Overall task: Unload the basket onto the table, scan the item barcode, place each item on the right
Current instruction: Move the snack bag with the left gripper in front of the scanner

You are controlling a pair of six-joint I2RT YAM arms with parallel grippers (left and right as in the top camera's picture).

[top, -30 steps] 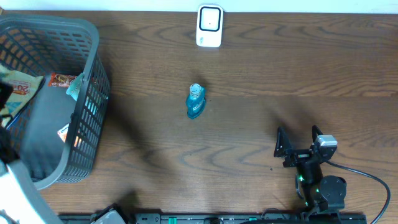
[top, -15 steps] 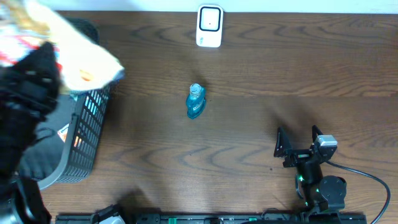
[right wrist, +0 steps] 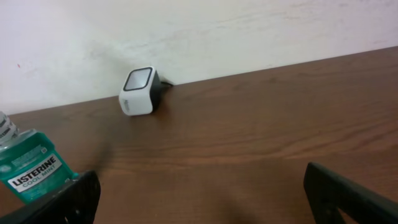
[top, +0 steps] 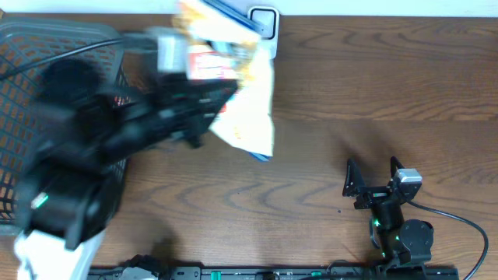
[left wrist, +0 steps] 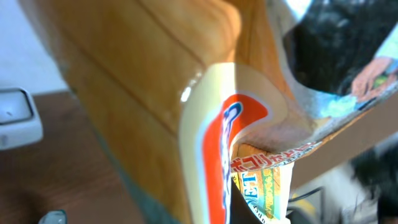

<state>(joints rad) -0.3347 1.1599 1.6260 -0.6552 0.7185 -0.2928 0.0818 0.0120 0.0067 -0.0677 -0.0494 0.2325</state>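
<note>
The item, a crinkled orange and yellow snack bag [top: 245, 109], hangs in the air over the middle of the table, with my left gripper [top: 206, 105] shut on its edge. The bag [left wrist: 186, 93] fills the left wrist view; no barcode shows on it. The white scanner [top: 266, 17] stands at the table's far edge, partly covered by the bag from overhead, and shows whole in the right wrist view [right wrist: 138, 91]. My right gripper [top: 375, 183] rests open and empty near the front right.
A grey mesh basket [top: 78, 29] fills the left end of the table. A teal Listerine bottle [right wrist: 31, 168] stands on the table in front of the scanner, hidden under the bag from overhead.
My left arm has swung fast to the right, out of the basket, carrying the bag to the middle of the table near the scanner. The right arm has not moved.
</note>
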